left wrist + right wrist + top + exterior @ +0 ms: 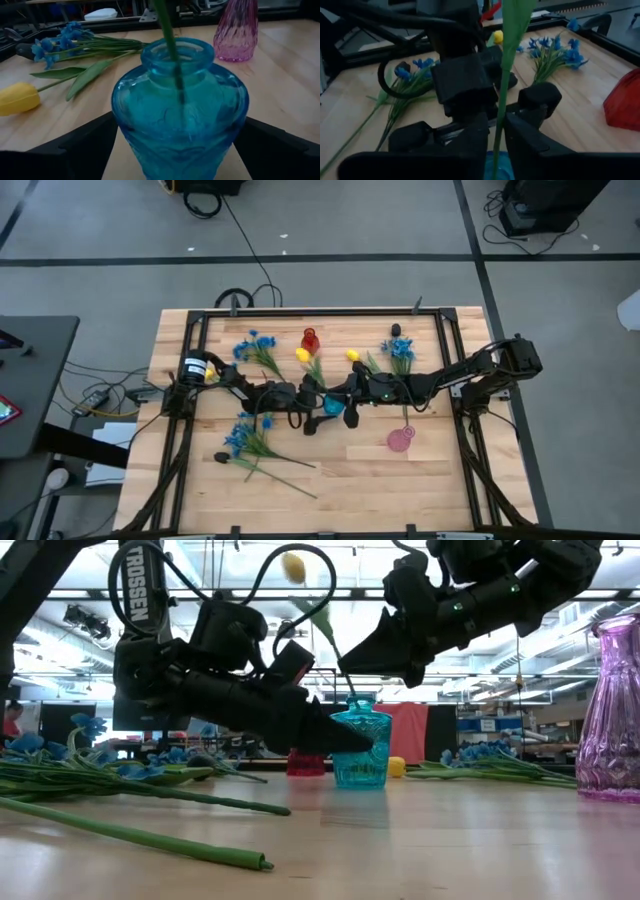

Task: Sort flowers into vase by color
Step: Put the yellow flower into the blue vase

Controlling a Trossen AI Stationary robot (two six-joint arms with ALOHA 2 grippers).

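A blue glass vase (pixel 180 115) stands on the table at mid-table (pixel 332 408). My left gripper (pixel 180 142) reaches in level from the table's left, open, with one finger on each side of the vase's belly. A yellow flower (pixel 293 567) stands tilted, and its green stem (pixel 170 45) goes down through the vase's mouth. My right gripper (pixel 497 122) is above the vase (pixel 350 660), slightly open around that stem. A second yellow flower (pixel 17 97) lies on the table with its bud on the wood. My left gripper's fingers (pixel 85 140) flank the blue vase's lower body; whether they touch the glass I cannot tell. My right gripper is letting go of the yellow flower's stem (pixel 499 107) between its two fingers, below a leaf. Its fingers slant down from the table's right and lie across the stem. The stem stands tilted with its lower end inside the vase.
A red vase (pixel 310 340) stands beyond the blue one and a pink vase (pixel 400 440) nearer, to the right. Blue flower sprays lie at the far left (pixel 258 350), far right (pixel 400 352) and near left (pixel 245 435). Black frame rails (pixel 320 313) border the table.
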